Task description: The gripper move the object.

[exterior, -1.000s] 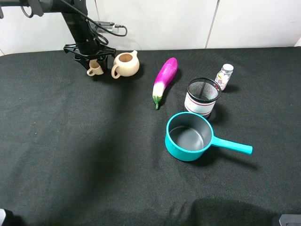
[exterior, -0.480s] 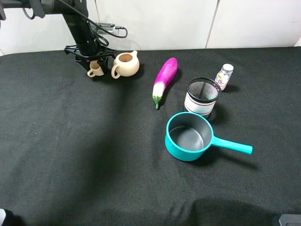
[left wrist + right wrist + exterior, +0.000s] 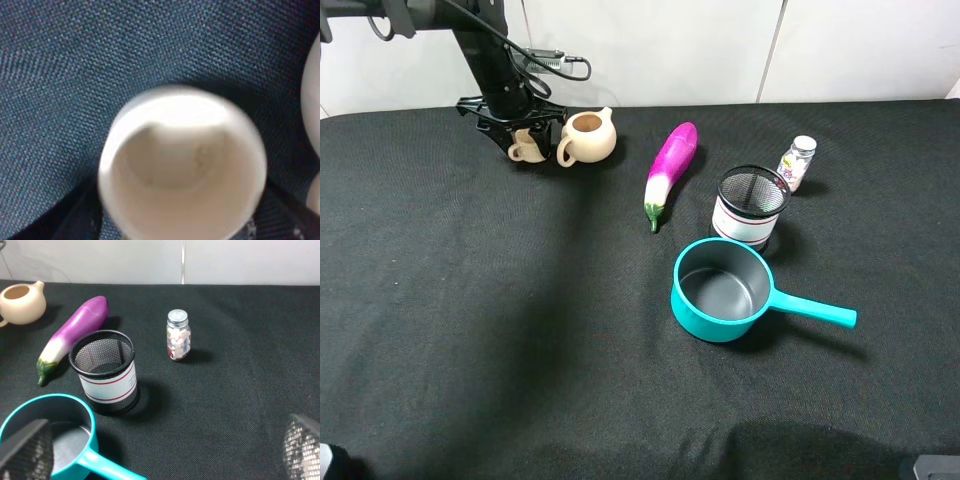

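Observation:
The object, a small beige cup [image 3: 527, 149], stands on the black cloth at the back left, close beside the pitcher. My left gripper [image 3: 525, 133] hangs straight over the cup, its black fingers down on either side of it. In the left wrist view the cup [image 3: 182, 165] fills the lower middle of the picture, blurred. The dark fingers [image 3: 75, 222] flank its sides with a thin gap, so the jaws look open. My right gripper [image 3: 162, 450] is open wide and empty, held above the front right of the table.
A round beige spouted pitcher [image 3: 588, 137] stands right of the cup. A purple eggplant [image 3: 670, 170] lies mid-table. A black mesh holder [image 3: 752, 205], a small pill bottle [image 3: 797, 161] and a teal saucepan [image 3: 724, 290] with its handle pointing right sit on the right half.
The cup has shifted slightly right, toward the pitcher, and turned a little. The left fingers have spread from around it. The arm itself has barely moved.

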You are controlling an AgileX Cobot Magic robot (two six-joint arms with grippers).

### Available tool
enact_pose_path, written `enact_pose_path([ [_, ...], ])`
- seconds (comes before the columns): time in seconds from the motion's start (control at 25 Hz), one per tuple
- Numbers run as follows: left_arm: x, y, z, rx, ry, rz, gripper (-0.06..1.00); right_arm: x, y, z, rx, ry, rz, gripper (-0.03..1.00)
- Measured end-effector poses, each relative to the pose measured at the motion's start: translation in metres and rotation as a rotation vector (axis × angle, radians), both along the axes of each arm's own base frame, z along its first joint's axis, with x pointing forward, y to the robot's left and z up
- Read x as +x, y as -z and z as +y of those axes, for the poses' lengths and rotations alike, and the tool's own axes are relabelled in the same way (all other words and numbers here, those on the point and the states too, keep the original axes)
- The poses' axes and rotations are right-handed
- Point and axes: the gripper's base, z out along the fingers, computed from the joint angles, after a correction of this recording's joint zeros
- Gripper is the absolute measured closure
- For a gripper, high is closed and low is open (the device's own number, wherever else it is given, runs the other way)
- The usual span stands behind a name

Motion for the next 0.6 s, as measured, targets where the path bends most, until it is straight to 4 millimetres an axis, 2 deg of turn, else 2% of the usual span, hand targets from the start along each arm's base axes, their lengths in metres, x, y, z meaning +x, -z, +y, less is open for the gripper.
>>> enact_pose_path([
  [0.2, -0.0007, 0.0001, 0.0002, 0.001, -0.003, 0.008, 0.24, 0.0, 0.0, 0.0, 0.0, 0.0, 0.0, 0.27],
  [0.44, -0.0017, -0.0003, 0.0004, 0.005, -0.003, 0.021, 0.23, 0.0, 0.0, 0.0, 0.0, 0.0, 0.0, 0.27],
  [0.6, -0.0002, -0.0092, 0.0001, 0.008, -0.007, 0.034, 0.23, 0.0, 0.0, 0.0, 0.0, 0.0, 0.0, 0.27],
])
